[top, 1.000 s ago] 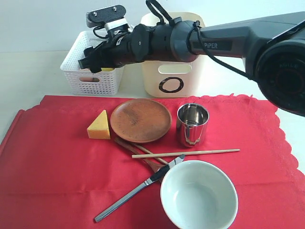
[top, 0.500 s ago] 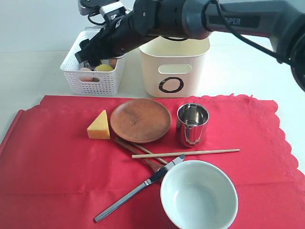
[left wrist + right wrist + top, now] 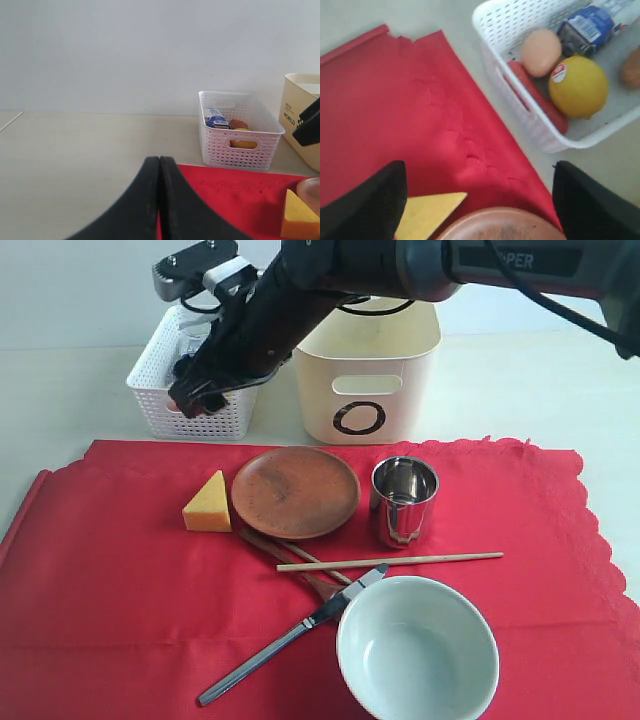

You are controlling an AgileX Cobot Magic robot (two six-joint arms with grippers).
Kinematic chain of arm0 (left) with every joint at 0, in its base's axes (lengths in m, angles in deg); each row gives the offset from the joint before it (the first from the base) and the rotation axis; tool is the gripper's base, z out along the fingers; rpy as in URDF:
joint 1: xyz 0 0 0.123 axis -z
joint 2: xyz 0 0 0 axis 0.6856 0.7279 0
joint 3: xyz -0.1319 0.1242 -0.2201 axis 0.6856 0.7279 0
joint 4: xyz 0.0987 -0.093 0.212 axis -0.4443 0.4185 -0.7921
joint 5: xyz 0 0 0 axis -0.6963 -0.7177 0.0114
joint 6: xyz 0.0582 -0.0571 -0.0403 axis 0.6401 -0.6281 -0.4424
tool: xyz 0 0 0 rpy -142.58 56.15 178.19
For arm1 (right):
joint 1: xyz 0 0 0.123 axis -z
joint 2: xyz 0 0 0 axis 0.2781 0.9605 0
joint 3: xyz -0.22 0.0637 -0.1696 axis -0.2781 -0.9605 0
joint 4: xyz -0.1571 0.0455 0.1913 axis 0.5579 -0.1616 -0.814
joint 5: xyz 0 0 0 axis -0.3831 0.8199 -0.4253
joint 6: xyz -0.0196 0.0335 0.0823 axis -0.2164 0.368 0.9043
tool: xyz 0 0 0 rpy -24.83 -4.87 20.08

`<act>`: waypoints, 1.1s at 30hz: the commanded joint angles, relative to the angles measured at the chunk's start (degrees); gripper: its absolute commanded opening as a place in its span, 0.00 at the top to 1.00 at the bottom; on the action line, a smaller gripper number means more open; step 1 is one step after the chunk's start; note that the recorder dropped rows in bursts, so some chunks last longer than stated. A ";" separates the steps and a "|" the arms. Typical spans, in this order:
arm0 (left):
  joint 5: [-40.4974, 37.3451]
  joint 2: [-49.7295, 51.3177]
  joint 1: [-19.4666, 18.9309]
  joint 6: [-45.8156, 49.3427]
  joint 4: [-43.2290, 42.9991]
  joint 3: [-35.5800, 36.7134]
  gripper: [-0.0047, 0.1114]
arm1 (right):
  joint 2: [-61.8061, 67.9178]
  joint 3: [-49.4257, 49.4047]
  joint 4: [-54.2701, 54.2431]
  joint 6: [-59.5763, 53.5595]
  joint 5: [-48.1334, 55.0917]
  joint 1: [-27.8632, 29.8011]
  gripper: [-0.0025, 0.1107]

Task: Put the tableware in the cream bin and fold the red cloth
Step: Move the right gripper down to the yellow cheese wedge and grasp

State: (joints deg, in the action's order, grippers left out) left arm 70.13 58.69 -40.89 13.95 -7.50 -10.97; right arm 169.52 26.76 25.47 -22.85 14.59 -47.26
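Observation:
On the red cloth [image 3: 120, 590] lie a brown plate [image 3: 295, 492], a steel cup [image 3: 404, 500], a pale bowl [image 3: 417, 648], a metal knife [image 3: 290, 635], a chopstick [image 3: 390, 561] and a wooden spoon [image 3: 290, 558] partly under them. The cream bin [image 3: 368, 370] stands behind the cloth. My right gripper [image 3: 205, 392] hangs open and empty in front of the white basket, above the cloth's far edge; its wrist view shows the right gripper [image 3: 480, 167] over the plate [image 3: 502, 225] rim. The left gripper [image 3: 160, 159] is shut with nothing in it, off the cloth's left side.
A cheese wedge [image 3: 208, 504] sits left of the plate. The white lattice basket [image 3: 190, 395] beside the bin holds an egg [image 3: 541, 52], a lemon [image 3: 577, 85], a sausage [image 3: 535, 95] and a packet [image 3: 590, 22]. Bare table surrounds the cloth.
The right arm has swung from above the white basket toward the cloth, bringing its open gripper in front of the basket. The left gripper has stayed shut.

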 commanded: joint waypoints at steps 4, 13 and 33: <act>0.26 -0.36 -0.12 -0.03 0.06 0.03 0.95 | 0.76 -2.78 -0.39 -6.82 2.64 -3.86 0.31; 0.26 -0.36 -0.12 -0.16 0.06 0.03 0.95 | 6.75 -2.78 2.92 -6.80 -1.35 -4.85 0.26; 0.26 -0.36 -0.12 -0.04 0.06 0.03 0.95 | 10.85 -2.78 4.60 -8.95 -3.26 -4.85 0.59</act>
State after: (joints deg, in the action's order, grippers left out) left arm 70.13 58.69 -40.89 13.95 -7.50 -10.97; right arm 180.38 24.21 29.54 -31.33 12.09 -52.29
